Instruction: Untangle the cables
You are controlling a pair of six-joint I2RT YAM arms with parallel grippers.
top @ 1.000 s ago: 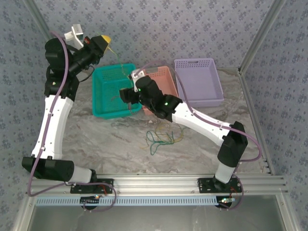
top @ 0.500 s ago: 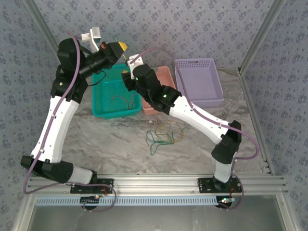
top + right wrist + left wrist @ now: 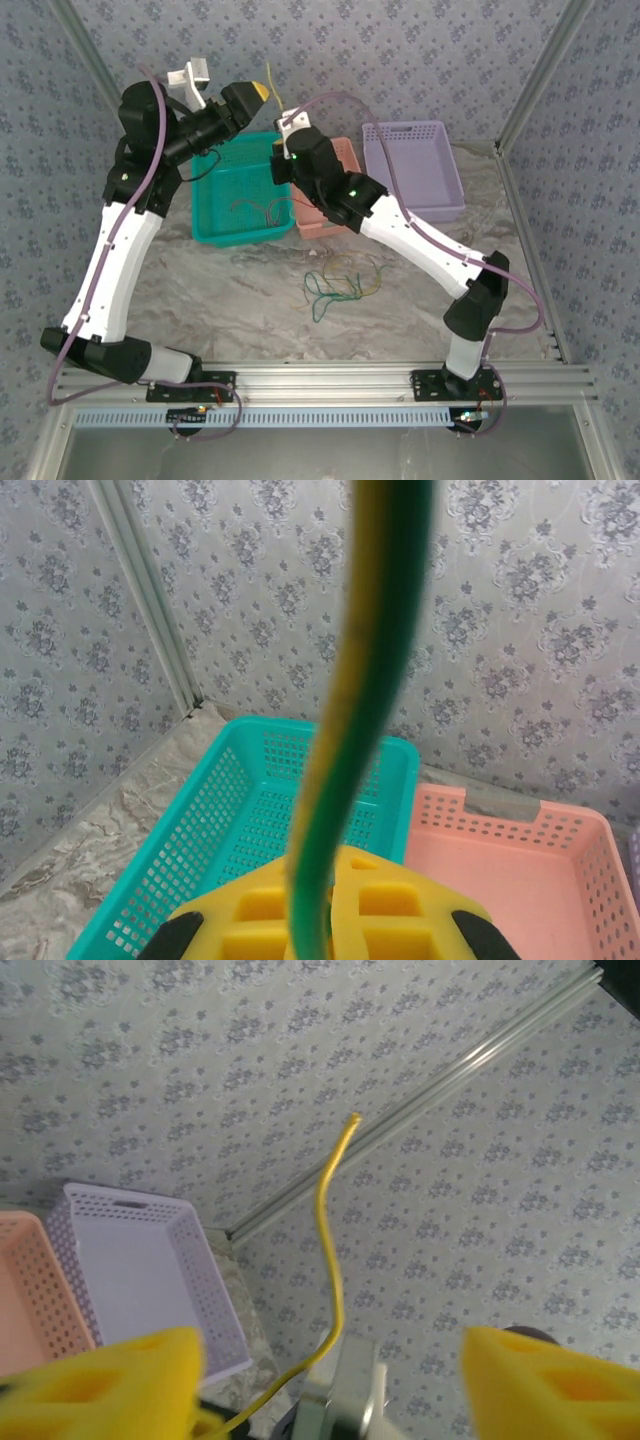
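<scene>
High over the teal basket point(image 3: 215, 190), my right gripper point(image 3: 279, 148) is shut on a green-and-yellow cable point(image 3: 365, 680). The cable's yellow end point(image 3: 270, 85) sticks up past the pads point(image 3: 420, 910). My left gripper point(image 3: 250, 100) hangs just left of it, open, its yellow fingertips point(image 3: 110, 1375) wide apart with the cable point(image 3: 335, 1260) rising free between them. A few dark cables point(image 3: 257, 210) lie inside the teal basket. A loose tangle of green and yellow cables point(image 3: 338, 282) lies on the table in front of the baskets.
A pink basket point(image 3: 335, 185) stands right of the teal one, and a lilac basket point(image 3: 412, 170) further right. Patterned walls close in the back and sides. The metal rail point(image 3: 320, 380) with both arm bases runs along the near edge.
My left gripper has opened and let go of the yellow cable end. My right gripper rose from the teal basket, shifted back, and shut on that cable.
</scene>
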